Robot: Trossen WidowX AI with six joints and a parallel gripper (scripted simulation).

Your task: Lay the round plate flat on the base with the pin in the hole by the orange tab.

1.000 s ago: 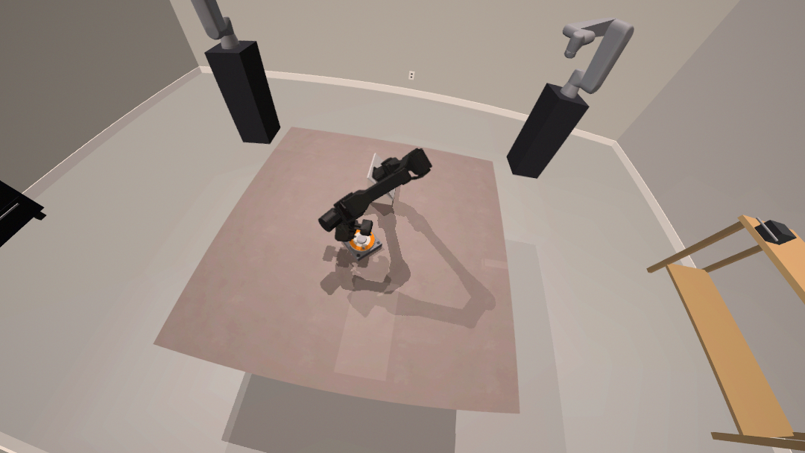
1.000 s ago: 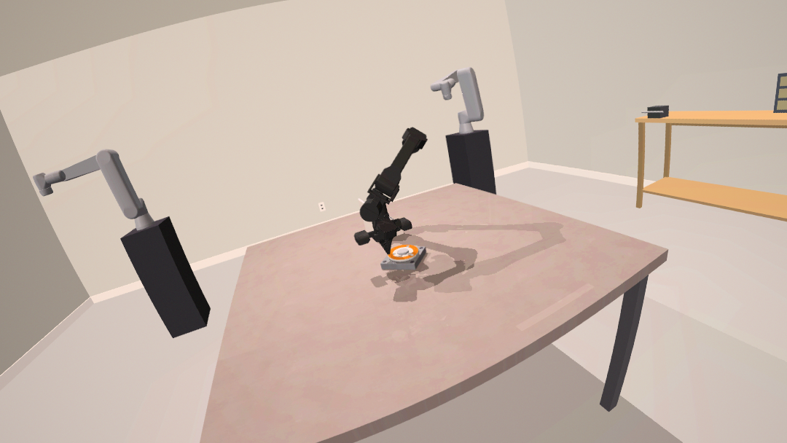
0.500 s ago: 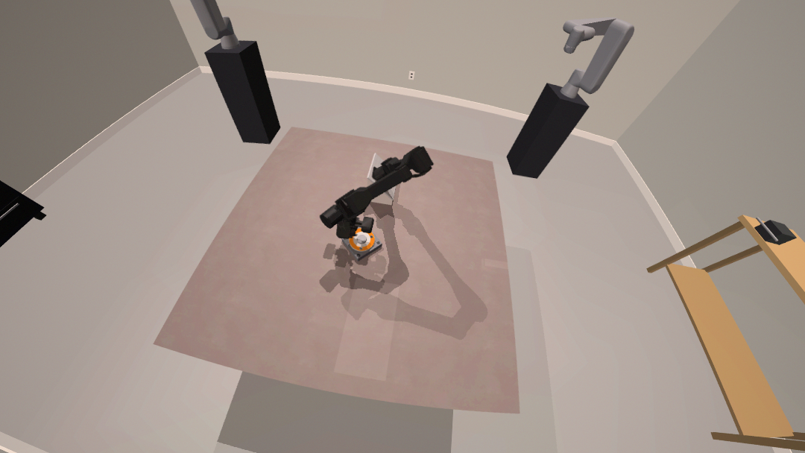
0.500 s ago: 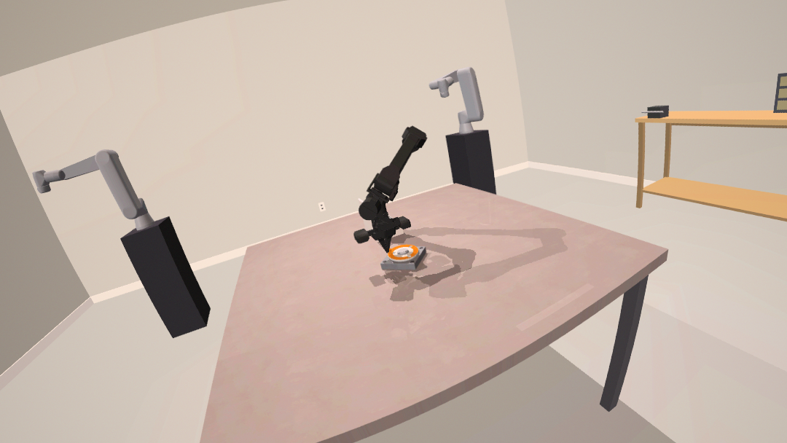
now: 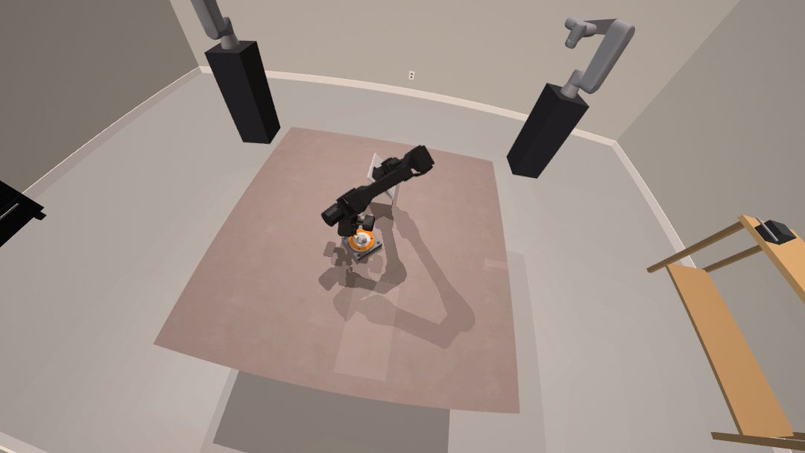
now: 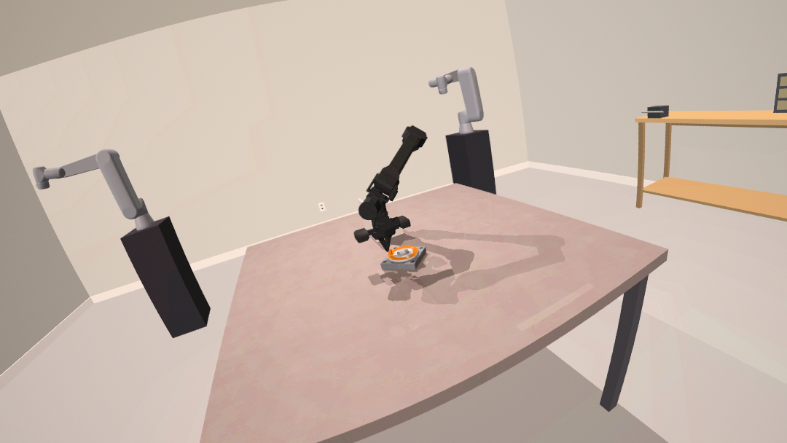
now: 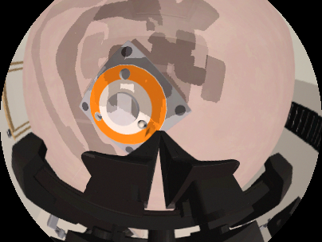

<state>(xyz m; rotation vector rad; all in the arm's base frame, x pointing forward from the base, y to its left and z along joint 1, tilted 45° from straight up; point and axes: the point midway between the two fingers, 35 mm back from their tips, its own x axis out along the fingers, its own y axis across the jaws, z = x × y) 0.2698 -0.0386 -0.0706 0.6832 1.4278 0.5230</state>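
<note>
Mottled pink worktop (image 6: 341,330) carries a square grey base (image 7: 171,104) under my round orange-rimmed plate (image 7: 100,99). My hand (image 7: 158,137) is fully closed, empty, its tips at the plate's rim

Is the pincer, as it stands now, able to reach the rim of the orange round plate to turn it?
Probably yes. The pincer is shut and empty, its tips right at the near rim of the round plate. Nothing stands between them, and nothing crowds the base on the table.

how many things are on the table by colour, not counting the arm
orange: 1, the round plate
grey: 1, the square base under it
total: 2
</note>
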